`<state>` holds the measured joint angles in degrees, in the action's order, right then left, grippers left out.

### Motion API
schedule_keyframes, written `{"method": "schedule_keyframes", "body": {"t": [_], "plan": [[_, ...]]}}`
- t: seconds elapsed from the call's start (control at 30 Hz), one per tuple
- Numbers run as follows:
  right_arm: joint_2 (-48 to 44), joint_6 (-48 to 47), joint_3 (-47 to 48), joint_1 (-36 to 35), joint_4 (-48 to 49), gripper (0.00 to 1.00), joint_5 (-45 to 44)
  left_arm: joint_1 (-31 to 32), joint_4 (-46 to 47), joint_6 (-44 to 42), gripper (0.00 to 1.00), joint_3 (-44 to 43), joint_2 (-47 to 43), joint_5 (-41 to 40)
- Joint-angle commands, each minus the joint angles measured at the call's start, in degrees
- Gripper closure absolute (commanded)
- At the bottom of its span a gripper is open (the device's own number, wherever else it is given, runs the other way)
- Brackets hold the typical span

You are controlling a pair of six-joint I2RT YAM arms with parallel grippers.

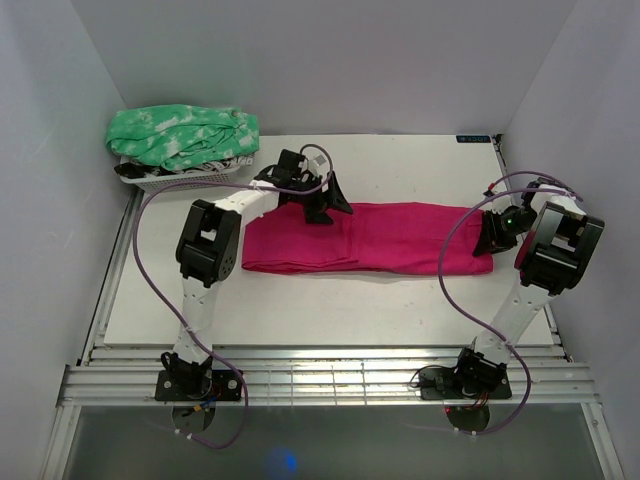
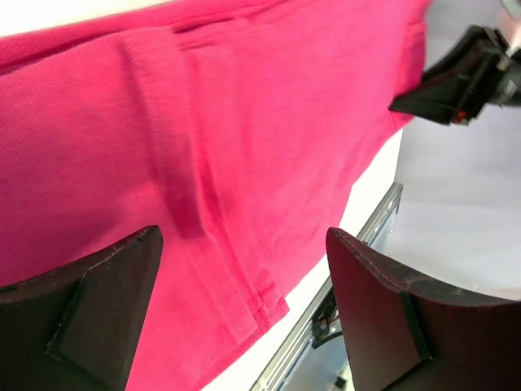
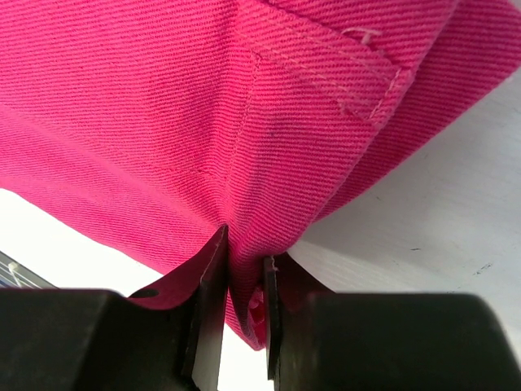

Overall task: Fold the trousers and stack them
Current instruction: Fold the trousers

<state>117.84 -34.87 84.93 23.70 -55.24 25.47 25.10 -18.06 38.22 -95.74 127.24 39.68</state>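
Tallied on the single counter (image 1: 320, 310):
- Magenta-pink trousers (image 1: 370, 238): one pair.
- Green-and-white mottled garment (image 1: 180, 135): one.
- White basket (image 1: 185, 182): one.
- Arms: two, namely left arm (image 1: 210, 245) and right arm (image 1: 555, 250).
- Pincers: two, namely left pincer (image 2: 244, 236) and right pincer (image 3: 242, 252), two fingers each.
- Purple cables: two, namely left cable (image 1: 150, 270) and right cable (image 1: 455, 290).
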Motion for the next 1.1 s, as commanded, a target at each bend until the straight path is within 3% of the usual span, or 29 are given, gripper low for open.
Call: {"method": "schedule_keyframes", "body": {"t": [0.0,0.1,0.17,0.23,0.37,0.47,0.53,0.73,0.8,0.97,1.07], "plan": [[-2.00,-0.11,0.86,-0.85,-0.04,0.87,0.45,-1.45,-2.76,-5.07,0.08,-2.26,-11.02,2.77],[-2.79,-0.37,1.03,-0.94,-0.04,0.83,0.28,-7.14,-4.60,-9.02,0.12,3.27,-15.17,2.33],[-3.23,-0.55,1.38,-0.77,-0.13,0.78,0.01,-10.49,-8.99,-16.02,0.14,4.86,-17.55,1.63],[-4.28,-0.99,2.78,-0.68,-0.30,0.74,0.54,-16.29,-13.11,-21.23,0.18,5.91,-19.12,6.34],[-5.08,-1.78,9.37,-0.59,-5.20,0.49,4.40,-26.31,-20.33,-29.40,0.24,11.27,-20.54,9.10],[-4.82,-0.72,12.80,-0.41,-6.72,0.36,4.06,-33.70,-21.75,-32.06,0.25,14.96,-22.64,10.75],[-3.85,-0.64,13.68,0.02,-8.12,0.32,3.01,-38.01,-22.01,-34.25,0.23,18.13,-23.26,11.56],[-1.65,-0.11,13.60,1.08,-9.36,0.33,4.92,-42.59,-22.89,-41.63,0.21,22.69,-20.20,15.33],[-2.00,0.15,13.43,1.08,-9.27,0.40,7.21,-42.51,-22.19,-42.17,0.21,23.67,-18.70,17.52],[-5.16,3.23,12.81,-2.69,-6.12,0.56,20.65,-42.42,-16.84,-40.94,0.23,26.65,-15.62,25.79],[-7.45,6.30,10.70,-7.96,-2.25,0.58,28.65,-42.15,-12.36,-39.37,0.21,29.55,-15.62,28.51]]}}
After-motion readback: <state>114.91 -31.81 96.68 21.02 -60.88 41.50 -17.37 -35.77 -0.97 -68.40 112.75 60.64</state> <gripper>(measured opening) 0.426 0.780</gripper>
